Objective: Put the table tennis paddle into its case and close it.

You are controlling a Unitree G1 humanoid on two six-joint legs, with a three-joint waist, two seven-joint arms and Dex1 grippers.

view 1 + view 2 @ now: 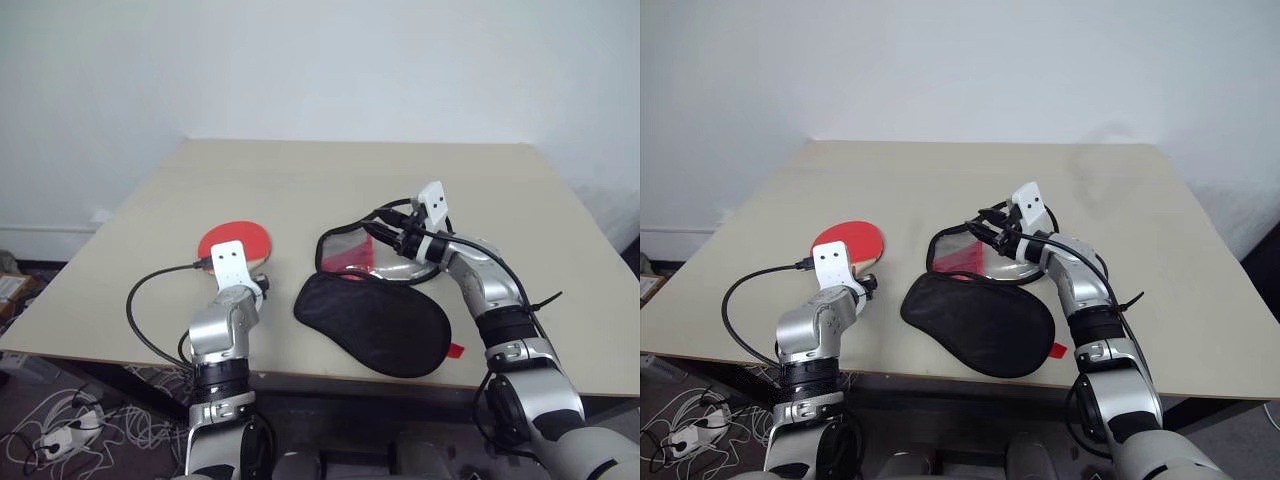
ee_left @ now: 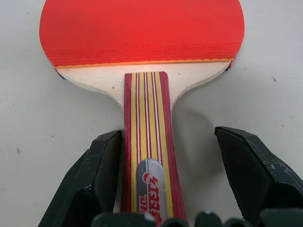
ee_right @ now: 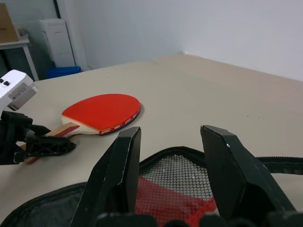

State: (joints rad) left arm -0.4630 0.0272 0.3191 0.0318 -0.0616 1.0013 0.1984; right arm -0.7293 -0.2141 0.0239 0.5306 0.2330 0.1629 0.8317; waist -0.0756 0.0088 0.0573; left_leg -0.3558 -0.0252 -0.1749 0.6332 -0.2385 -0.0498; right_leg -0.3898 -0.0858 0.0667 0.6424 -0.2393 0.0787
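A table tennis paddle with a round red rubber face and a striped light-wood handle (image 2: 142, 56) lies flat on the pale beige table (image 1: 300, 180), toward its left side. The left claw (image 2: 163, 175) sits over the handle with its black fingers (image 2: 94, 179) spread to either side; one finger stands just beside the handle, the other is clearly apart from it. Near the table's front edge, the paddle-shaped zip case of black fabric and clear plastic (image 1: 375, 320) lies unzipped. The right claw (image 3: 170, 179) hovers over the clear flap (image 1: 350, 250), its fingers apart and holding nothing, with mesh and red lining visible beneath its fingers.
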